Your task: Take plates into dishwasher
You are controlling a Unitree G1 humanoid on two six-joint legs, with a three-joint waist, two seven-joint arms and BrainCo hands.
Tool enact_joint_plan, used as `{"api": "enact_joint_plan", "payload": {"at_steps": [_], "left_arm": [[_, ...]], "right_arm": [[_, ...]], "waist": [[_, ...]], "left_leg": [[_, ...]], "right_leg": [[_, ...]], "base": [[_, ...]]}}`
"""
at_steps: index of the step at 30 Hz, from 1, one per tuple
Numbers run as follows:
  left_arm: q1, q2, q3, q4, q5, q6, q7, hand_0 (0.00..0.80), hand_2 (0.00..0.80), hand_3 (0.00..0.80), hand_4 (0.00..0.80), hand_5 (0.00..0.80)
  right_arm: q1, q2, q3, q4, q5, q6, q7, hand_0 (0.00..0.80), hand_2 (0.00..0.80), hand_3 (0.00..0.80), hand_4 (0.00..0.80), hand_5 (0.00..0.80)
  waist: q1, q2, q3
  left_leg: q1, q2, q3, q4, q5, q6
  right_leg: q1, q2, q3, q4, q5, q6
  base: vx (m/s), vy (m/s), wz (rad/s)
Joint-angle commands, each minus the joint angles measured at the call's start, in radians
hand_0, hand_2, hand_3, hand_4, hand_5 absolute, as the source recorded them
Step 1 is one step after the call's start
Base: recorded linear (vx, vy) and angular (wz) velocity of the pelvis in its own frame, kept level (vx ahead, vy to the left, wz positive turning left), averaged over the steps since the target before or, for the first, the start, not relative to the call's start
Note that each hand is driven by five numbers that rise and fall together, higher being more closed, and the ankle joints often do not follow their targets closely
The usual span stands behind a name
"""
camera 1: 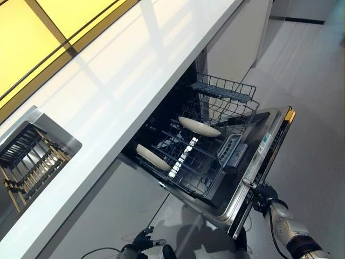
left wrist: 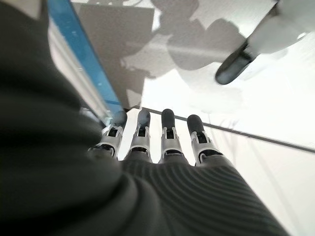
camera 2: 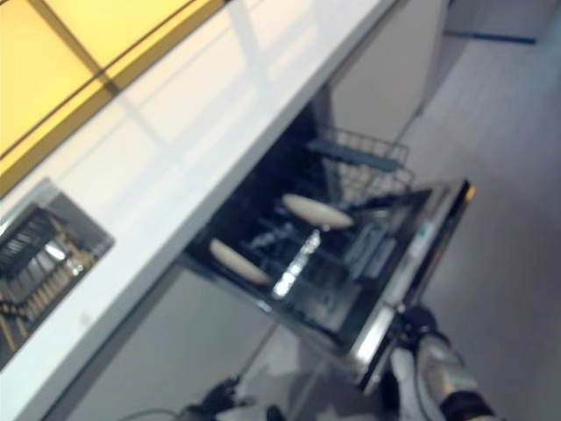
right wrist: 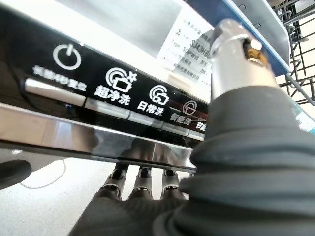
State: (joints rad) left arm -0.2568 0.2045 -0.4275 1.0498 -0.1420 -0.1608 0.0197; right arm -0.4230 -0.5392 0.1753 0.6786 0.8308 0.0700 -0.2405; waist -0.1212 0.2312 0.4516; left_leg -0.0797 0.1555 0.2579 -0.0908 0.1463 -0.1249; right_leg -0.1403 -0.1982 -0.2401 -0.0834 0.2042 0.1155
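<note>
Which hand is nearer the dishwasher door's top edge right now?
Right. The right hand is at the dishwasher door, fingers under its top edge. The left hand hangs low beside the cabinet front, apart from the door.

Glossy white countertop [camera 1: 108, 81], dark wire rack [camera 1: 183, 162], glazed cream plates [camera 1: 199, 127], brushed-metal dishwasher door [camera 1: 269, 145].

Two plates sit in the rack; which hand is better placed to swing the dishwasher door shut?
Right. The right hand is already at the open door, fingers under its top edge. The left hand hangs low beside the cabinet, open and empty.
</note>
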Motion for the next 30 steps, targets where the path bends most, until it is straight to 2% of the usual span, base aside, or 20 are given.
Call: {"api": "enact_joint_plan", "payload": {"at_steps": [1, 12, 18, 30], "left_arm": [[-0.039, 0.063, -0.024, 0.026, -0.009, -0.022, 0.001, 0.0, 0.0, 0.0, 0.0, 0.0], [-0.009, 0.072, -0.017, 0.043, -0.005, -0.022, 0.002, 0.0, 0.0, 0.0, 0.0, 0.0], [0.002, 0.084, -0.002, 0.027, 0.003, -0.014, -0.017, 0.0, 0.0, 0.0, 0.0, 0.0], [0.016, 0.109, 0.0, 0.019, 0.036, 0.002, -0.021, 0.0, 0.0, 0.0, 0.0, 0.0]], "right_arm": [[-0.231, 0.232, 0.114, -0.137, 0.045, -0.066, 0.121, 0.0, 0.0, 0.0, 0.0, 0.0], [-0.238, 0.214, 0.09, -0.1, 0.003, -0.036, 0.153, 0.0, 0.0, 0.0, 0.0, 0.0], [-0.265, 0.18, 0.067, -0.086, -0.006, -0.038, 0.175, 0.0, 0.0, 0.0, 0.0, 0.0], [-0.341, 0.14, 0.043, -0.088, -0.003, -0.058, 0.181, 0.0, 0.0, 0.0, 0.0, 0.0]], "waist": [[0.121, -0.11, -0.063], [0.144, -0.145, -0.1], [0.175, -0.165, -0.096], [0.238, -0.216, -0.062]], "left_leg": [[-0.036, -0.069, -0.03, 0.004, -0.019, 0.053], [0.001, -0.088, -0.066, 0.004, -0.047, 0.085], [0.019, -0.098, -0.073, 0.004, -0.062, 0.101], [0.009, -0.121, -0.076, 0.036, -0.09, 0.131]], "right_leg": [[-0.009, -0.033, -0.05, 0.204, -0.171, -0.01], [0.026, -0.05, -0.016, 0.221, -0.156, -0.001], [0.039, -0.061, -0.025, 0.23, -0.144, 0.004], [0.054, -0.105, -0.057, 0.244, -0.065, 0.036]], "base": [[0.129, 0.042, 0.19], [0.121, 0.105, 0.14], [0.069, 0.054, 0.06], [0.042, 0.026, 0.09]]}}
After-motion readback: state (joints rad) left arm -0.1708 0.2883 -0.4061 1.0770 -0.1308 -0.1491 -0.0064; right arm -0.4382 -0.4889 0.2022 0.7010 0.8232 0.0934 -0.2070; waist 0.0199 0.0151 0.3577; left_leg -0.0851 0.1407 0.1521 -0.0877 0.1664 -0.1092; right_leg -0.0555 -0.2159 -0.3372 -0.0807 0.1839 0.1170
